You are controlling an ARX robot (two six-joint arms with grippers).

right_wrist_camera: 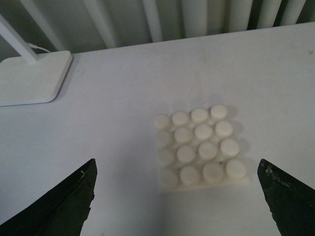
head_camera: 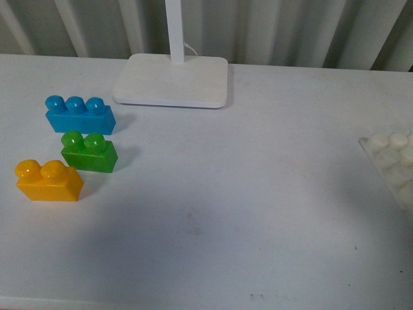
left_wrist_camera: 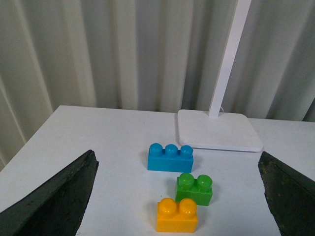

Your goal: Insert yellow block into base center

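The yellow block (head_camera: 49,180) lies on the white table at the front left, studs up. In the left wrist view the yellow block (left_wrist_camera: 177,216) sits between the wide-apart fingers of my open left gripper (left_wrist_camera: 178,196), which holds nothing. The base (head_camera: 395,163), a white studded plate, shows at the right edge of the front view, partly cut off. My right gripper (right_wrist_camera: 180,196) hangs open and empty over the table, with the base (right_wrist_camera: 201,146) just ahead of its fingers. Neither arm shows in the front view.
A green two-stud brick (head_camera: 90,152) sits right behind the yellow block, and a blue three-stud brick (head_camera: 79,115) behind that. A white lamp stand (head_camera: 171,80) with a pole stands at the back middle. A ribbed wall runs behind the table.
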